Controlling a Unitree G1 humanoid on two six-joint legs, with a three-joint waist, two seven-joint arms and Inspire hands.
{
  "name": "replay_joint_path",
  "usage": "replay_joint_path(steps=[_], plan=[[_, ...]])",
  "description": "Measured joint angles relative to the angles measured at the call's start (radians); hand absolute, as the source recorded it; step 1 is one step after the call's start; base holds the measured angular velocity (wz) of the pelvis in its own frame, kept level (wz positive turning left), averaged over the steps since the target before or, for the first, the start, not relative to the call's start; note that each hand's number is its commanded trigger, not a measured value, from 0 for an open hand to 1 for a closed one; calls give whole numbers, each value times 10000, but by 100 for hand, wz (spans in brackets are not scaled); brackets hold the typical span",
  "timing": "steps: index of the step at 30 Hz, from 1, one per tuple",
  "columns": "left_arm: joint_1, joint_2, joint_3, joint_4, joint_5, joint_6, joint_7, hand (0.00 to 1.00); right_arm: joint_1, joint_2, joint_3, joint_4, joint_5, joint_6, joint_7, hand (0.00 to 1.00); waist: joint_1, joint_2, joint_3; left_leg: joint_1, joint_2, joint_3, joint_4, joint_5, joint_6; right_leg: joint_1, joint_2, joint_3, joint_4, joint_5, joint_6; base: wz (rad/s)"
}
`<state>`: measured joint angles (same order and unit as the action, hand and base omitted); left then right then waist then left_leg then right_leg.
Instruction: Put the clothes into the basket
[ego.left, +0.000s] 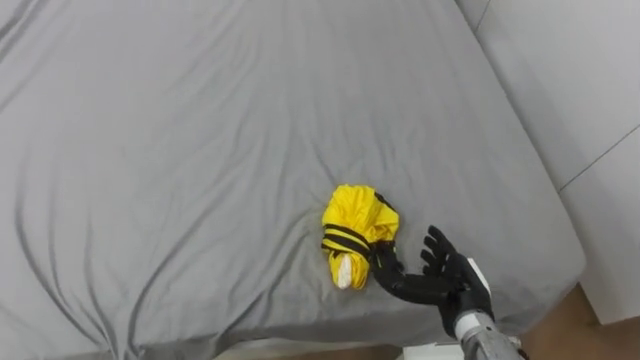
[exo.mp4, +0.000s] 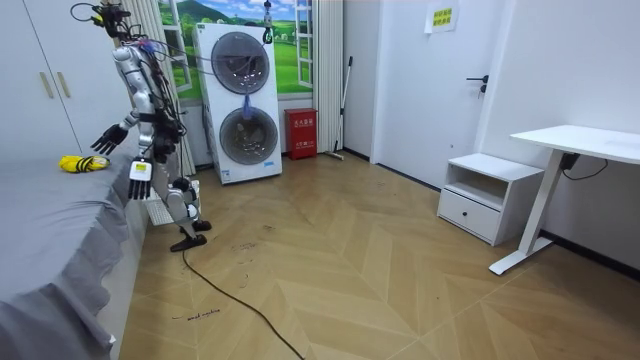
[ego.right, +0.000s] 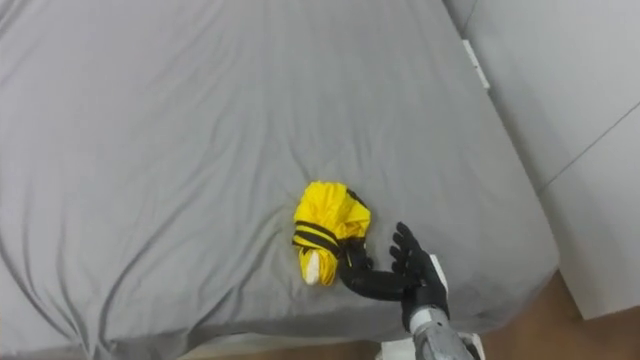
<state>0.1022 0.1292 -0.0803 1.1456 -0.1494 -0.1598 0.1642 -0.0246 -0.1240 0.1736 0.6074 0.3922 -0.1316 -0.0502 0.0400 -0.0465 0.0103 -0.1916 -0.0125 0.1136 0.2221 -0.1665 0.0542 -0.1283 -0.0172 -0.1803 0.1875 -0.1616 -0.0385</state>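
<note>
A yellow garment (ego.left: 358, 232) with black stripes lies bundled on the grey bed sheet (ego.left: 200, 140), near the bed's front right edge. My right hand (ego.left: 446, 284) is open just right of the bundle, fingers spread and stretched toward it, fingertips at its lower right side. In the room view I stand at the bed's edge, right hand (exo.mp4: 105, 139) held out toward the yellow garment (exo.mp4: 80, 163). My left hand (exo.mp4: 140, 183) hangs open at my side.
The bed's right edge drops to a wooden floor (ego.left: 560, 335) beside a white wall (ego.left: 580, 90). A white object (exo.mp4: 158, 208) sits low by the bed near my legs; what it is I cannot tell. Stacked washing machines (exo.mp4: 242, 100) stand behind me.
</note>
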Motion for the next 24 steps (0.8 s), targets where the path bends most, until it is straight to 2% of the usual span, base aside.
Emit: replay_joint_path(steps=[5,12,19,24], plan=[[-34,28,10,86,-24,18,3,0,-123,0,34,153,53,-3,-53,0,260,6,1,-92,-10,3,-13,1,6,-85,-23,-129,0,18,28,0],[-112,54,8,132,-158,240,5,0,-1077,-63,21,1310,100,31,-566,0,401,5,8,-247,-16,-124,16,13,10,-155,-23,-269,-6,18,29,6],[-115,94,255,219,-131,405,5,0,-1767,-76,-114,1927,-635,32,-1031,0,465,-135,74,-476,-52,-270,62,39,17,-322,-52,-426,-9,17,29,6],[-105,95,269,240,-129,520,-3,0,-2492,-103,-632,2997,-423,32,-1291,0,549,-126,101,-730,-111,-407,117,70,66,-471,-112,-650,-12,17,29,12]])
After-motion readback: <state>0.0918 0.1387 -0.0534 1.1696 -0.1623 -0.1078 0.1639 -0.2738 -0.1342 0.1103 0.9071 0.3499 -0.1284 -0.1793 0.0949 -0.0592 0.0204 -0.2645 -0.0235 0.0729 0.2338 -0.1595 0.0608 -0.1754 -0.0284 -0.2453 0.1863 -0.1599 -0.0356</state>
